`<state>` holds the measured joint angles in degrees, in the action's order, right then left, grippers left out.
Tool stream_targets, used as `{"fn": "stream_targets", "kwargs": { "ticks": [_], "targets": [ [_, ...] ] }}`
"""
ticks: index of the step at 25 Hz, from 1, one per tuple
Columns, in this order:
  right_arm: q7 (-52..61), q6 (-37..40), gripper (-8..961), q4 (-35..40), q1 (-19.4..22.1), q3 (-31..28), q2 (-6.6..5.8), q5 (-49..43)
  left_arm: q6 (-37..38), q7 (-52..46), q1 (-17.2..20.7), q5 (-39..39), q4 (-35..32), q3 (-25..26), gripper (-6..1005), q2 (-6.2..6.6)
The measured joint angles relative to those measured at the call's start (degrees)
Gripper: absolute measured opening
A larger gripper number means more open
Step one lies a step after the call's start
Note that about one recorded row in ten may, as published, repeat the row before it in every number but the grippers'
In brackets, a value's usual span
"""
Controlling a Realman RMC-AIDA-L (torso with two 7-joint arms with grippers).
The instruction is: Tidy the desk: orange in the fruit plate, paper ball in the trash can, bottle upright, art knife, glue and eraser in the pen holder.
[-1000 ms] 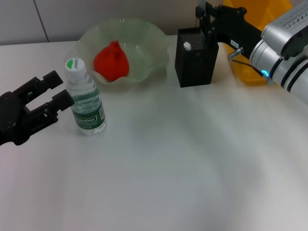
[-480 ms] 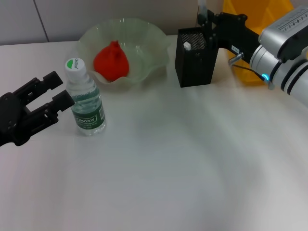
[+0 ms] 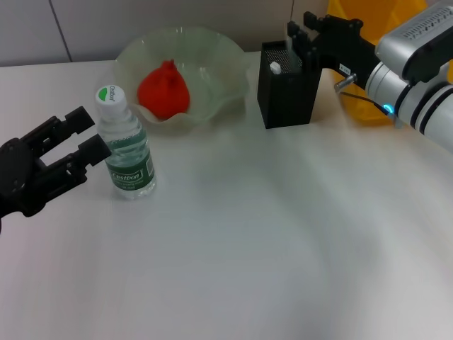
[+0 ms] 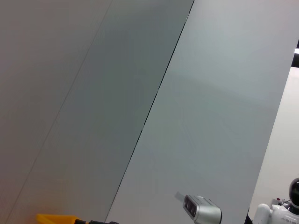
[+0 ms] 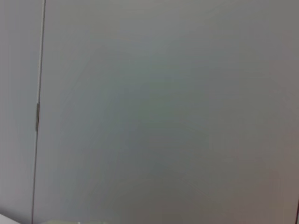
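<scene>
While the right gripper (image 3: 306, 37) hangs just above the far rim of the pen holder (image 3: 287, 85), its fingers look slightly apart w/ a translucent item at their tips, though from the head view I can't be sure. A white-tipped item (image 3: 274, 68) stands upright inside the holder, its long axis vertical, left of and a bit nearer the robot than the fingertips. That's the relation that counts: right arm is over the holder, left arm is well away from it.

Left gripper (image 3: 67, 145) sits far to the left of the holder, jaws spread, just beside the bottle (image 3: 125, 145) but not touching it. Bottle stands upright, cap up. Orange (image 3: 164, 89) lies in the fruit plate (image 3: 212, 53), just left of the holder. Trash can (image 3: 368, 14) is behind the holder's right side, mostly hidden by the arm.

No loose item visible on the desk (image 3: 248, 234), so judging by this the tidy-up looks abt done; next move prob. a straight lift clear of the holder
</scene>
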<state>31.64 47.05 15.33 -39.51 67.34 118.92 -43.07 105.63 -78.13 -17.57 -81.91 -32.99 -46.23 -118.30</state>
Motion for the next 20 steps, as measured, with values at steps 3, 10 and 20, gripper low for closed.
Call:
{"fn": "stream_targets", "kwargs": {
  "ticks": [3, 10, 20],
  "targets": [
    [0.0, -0.2, 239, 0.0, -0.3, 0.3, 0.0, -0.1, 0.1, 0.0, 0.0, 0.0, 0.2, 0.0, 776, 0.06],
    [0.6, -0.4, 318, 0.8, -0.5, 0.5, 0.06, -0.2, 0.6, 0.1, 0.0, 0.1, 0.2, 0.2, 776, 0.07],
    [16.0, -1.0, 332, 8.6, 2.7, 7.9, 0.2, -8.7, 0.6, 0.0, 0.0, -0.1, -0.2, 0.3, 776, 0.26]
  ]
}}
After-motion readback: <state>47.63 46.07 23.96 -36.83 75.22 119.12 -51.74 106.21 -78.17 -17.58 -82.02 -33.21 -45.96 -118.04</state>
